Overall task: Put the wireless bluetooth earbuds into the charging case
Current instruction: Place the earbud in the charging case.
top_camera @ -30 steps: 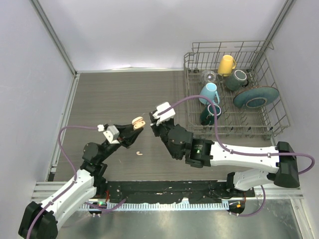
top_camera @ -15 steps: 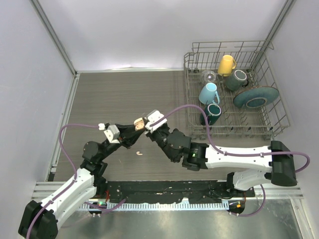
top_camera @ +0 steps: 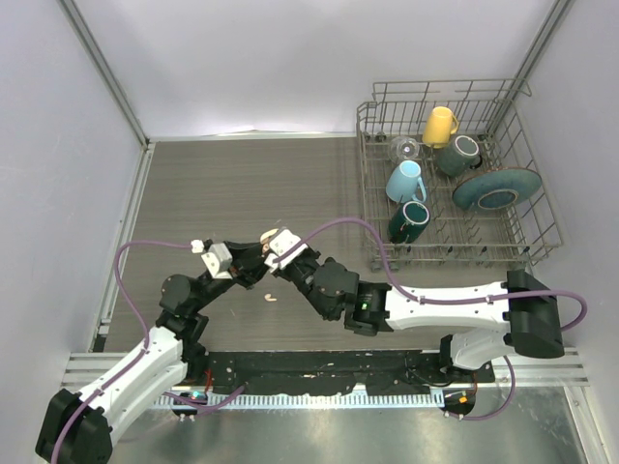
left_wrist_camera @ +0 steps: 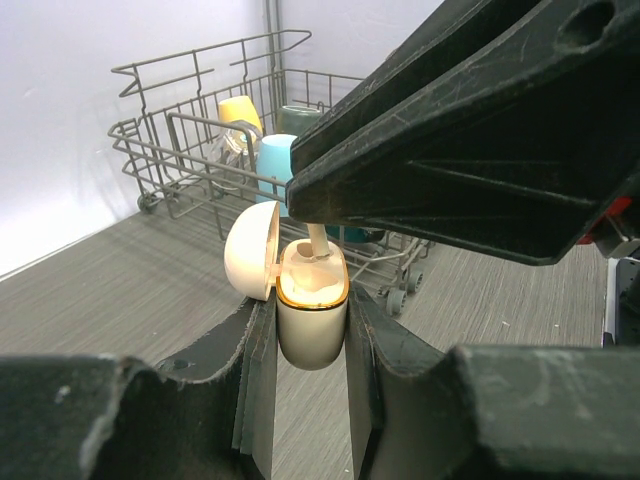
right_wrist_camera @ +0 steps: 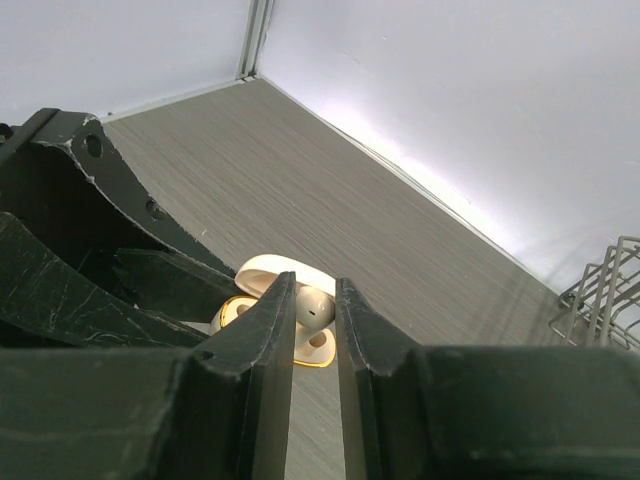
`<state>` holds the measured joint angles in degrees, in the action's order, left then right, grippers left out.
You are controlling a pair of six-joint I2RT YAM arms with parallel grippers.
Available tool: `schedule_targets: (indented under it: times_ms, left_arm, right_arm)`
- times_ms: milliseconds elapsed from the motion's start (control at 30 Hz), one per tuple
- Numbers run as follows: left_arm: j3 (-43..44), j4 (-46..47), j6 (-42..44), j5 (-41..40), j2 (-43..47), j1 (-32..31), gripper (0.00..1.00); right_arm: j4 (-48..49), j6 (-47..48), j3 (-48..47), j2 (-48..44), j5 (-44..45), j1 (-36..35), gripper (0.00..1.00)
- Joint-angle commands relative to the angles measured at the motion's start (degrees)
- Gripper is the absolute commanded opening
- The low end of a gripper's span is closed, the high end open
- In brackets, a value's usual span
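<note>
My left gripper (left_wrist_camera: 310, 330) is shut on a cream-white charging case (left_wrist_camera: 311, 305), held upright above the table with its lid (left_wrist_camera: 250, 250) open. In the top view the left gripper (top_camera: 257, 255) and case (top_camera: 268, 238) are left of centre. My right gripper (right_wrist_camera: 315, 300) is shut on a cream-white earbud (right_wrist_camera: 316, 308) directly over the case's open well (right_wrist_camera: 322, 345). In the left wrist view the earbud's stem (left_wrist_camera: 318, 240) dips into the case under the right fingers (left_wrist_camera: 450, 150). A second cream-white earbud (top_camera: 270, 297) lies on the table just in front of them.
A wire dish rack (top_camera: 513, 242) stands at the back right with a yellow mug (top_camera: 438, 126), a light blue mug (top_camera: 404, 180), dark green mugs (top_camera: 410, 221) and a teal plate (top_camera: 495, 188). Grey walls enclose the wood-grain table (top_camera: 222, 184).
My right gripper has moved left with its earbud, from just right of the case to directly over the open case. The left gripper and case have stayed put.
</note>
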<state>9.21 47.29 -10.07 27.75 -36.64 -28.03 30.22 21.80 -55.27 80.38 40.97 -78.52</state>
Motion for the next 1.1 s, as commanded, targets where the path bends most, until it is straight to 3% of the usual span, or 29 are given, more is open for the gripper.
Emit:
schedule_targets:
  times_ms: [0, 767, 1067]
  left_arm:
    - [2.04, 3.69, -0.13, 0.73, 0.52, -0.09, 0.0]
    - [1.95, 4.57, -0.31, 0.91, 0.87, -0.18, 0.0]
    - [0.19, 7.82, -2.59, -6.38, 2.45, -0.09, 0.0]
  right_arm:
    - [4.41, 3.07, 0.25, 0.3, 2.0, -0.49, 0.01]
    - [5.47, 6.06, 1.39, 0.92, 2.54, -0.76, 0.01]
    - [1.43, 3.25, 1.92, 0.31, -2.21, -1.55, 0.01]
